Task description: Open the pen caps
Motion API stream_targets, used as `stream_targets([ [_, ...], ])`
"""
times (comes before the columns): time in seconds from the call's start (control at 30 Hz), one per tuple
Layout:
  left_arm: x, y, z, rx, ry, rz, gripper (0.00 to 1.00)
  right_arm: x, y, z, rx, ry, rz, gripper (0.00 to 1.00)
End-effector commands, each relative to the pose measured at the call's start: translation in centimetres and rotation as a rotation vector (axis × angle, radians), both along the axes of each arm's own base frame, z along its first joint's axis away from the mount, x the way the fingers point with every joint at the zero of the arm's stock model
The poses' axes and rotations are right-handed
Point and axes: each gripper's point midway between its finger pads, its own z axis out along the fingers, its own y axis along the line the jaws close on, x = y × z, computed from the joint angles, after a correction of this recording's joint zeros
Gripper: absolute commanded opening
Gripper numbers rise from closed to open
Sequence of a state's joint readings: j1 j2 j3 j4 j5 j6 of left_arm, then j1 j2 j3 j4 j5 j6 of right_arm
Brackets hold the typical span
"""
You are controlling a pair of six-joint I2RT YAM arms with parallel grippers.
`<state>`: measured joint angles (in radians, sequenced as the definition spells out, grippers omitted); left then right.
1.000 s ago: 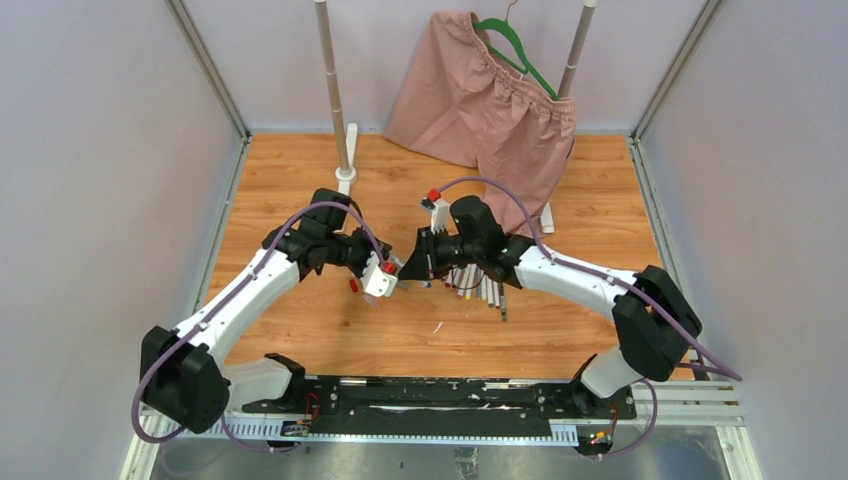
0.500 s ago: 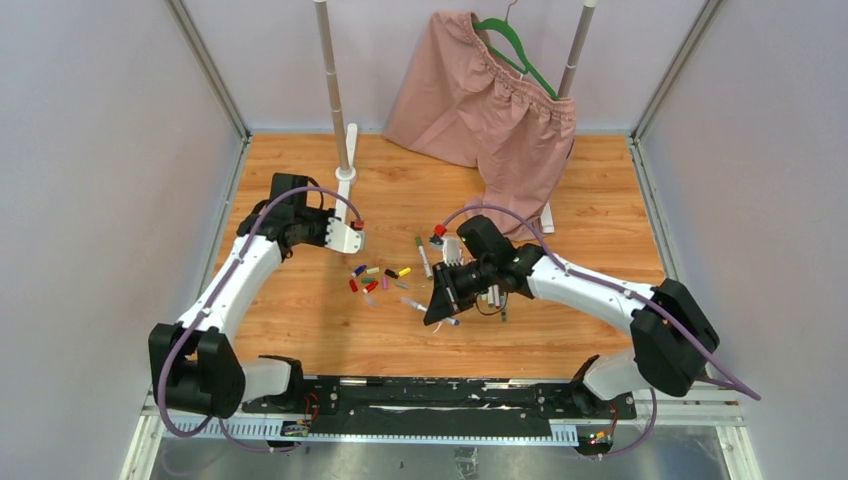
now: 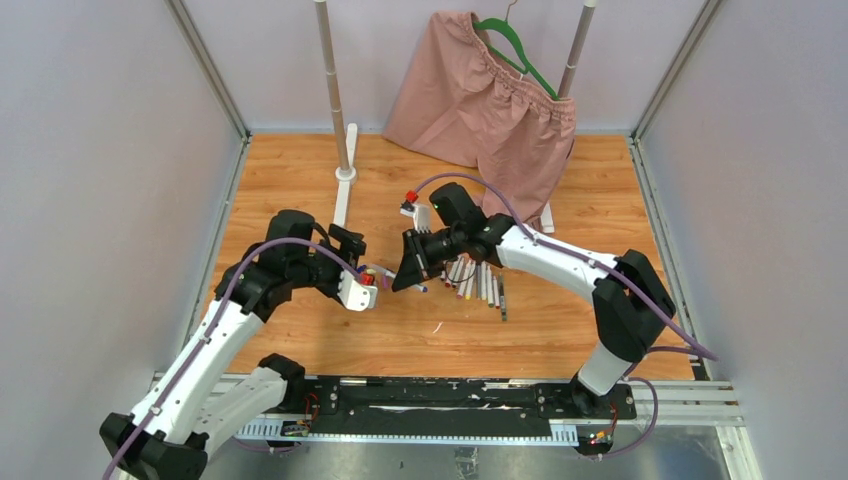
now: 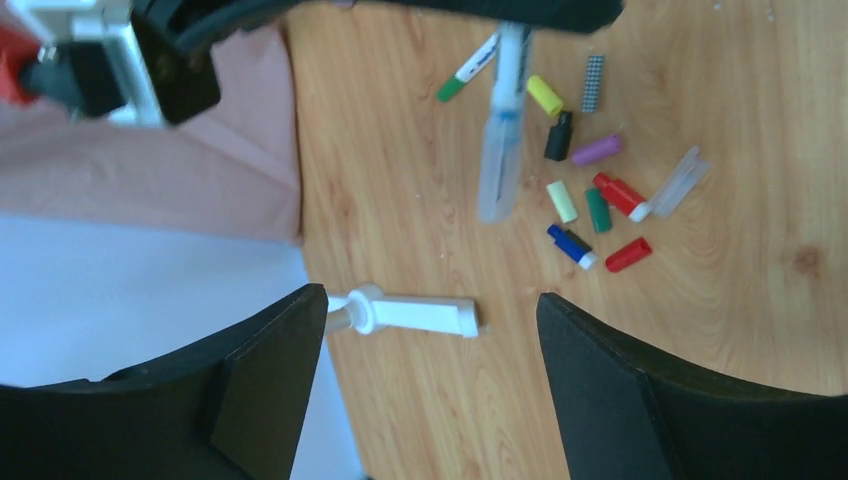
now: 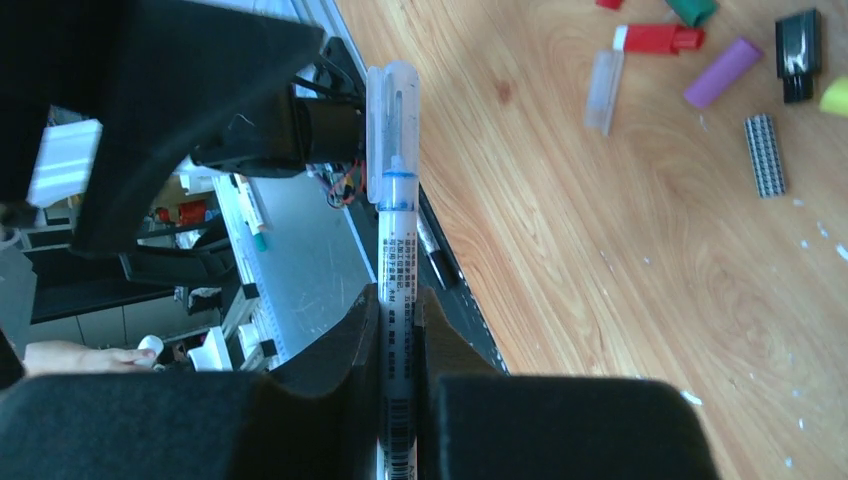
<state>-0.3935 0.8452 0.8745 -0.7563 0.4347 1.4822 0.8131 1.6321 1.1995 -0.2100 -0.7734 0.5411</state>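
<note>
My right gripper (image 5: 397, 300) is shut on a white pen (image 5: 396, 255) whose clear cap (image 5: 391, 110) with a blue ring is still on it. In the top view the right gripper (image 3: 412, 262) holds this pen over the table's middle, pointing at my left gripper (image 3: 358, 264). My left gripper (image 4: 430, 300) stands open and empty above the wood. Loose pen caps lie beyond it: yellow (image 4: 545, 95), black (image 4: 558, 135), purple (image 4: 597, 150), green (image 4: 598, 210), blue (image 4: 570, 245) and red (image 4: 628, 255). Several more pens (image 3: 480, 283) lie in a row under the right arm.
A white rack foot (image 4: 400, 312) lies on the floor between my left fingers in view. Pink shorts (image 3: 490, 95) on a green hanger hang at the back between two poles (image 3: 332, 90). A green-tipped pen (image 4: 465, 75) lies near the caps.
My left gripper has opened and swung from the back left toward the caps. My right gripper has carried its pen from the near middle up and left toward the left gripper.
</note>
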Motion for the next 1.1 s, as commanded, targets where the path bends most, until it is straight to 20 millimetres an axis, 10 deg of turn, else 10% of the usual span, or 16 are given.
stream_targets([
  [0.0, -1.0, -1.3, -1.5, 0.004, 0.082, -0.036, 0.81, -0.1, 2.1, 1.7, 0.061, 0.023, 0.038, 0.00],
  [0.27, 0.3, -1.9, -1.7, 0.053, 0.092, -0.041, 0.68, 0.3, 4.1, 3.4, 0.107, 0.024, 0.059, 0.00],
  [0.57, 1.1, -1.3, -1.3, 0.098, 0.046, -0.027, 0.02, 0.5, 4.3, 2.7, 0.092, 0.037, 0.052, 0.00],
  [0.73, 1.5, -1.2, -0.9, 0.099, 0.046, -0.005, 0.00, 1.2, 3.9, 1.6, 0.043, 0.025, -0.010, 0.32],
  [1.07, 2.0, -0.3, -1.5, 0.146, 0.039, 0.031, 0.00, 2.8, 4.0, 2.3, 0.043, -0.065, -0.128, 0.36],
])
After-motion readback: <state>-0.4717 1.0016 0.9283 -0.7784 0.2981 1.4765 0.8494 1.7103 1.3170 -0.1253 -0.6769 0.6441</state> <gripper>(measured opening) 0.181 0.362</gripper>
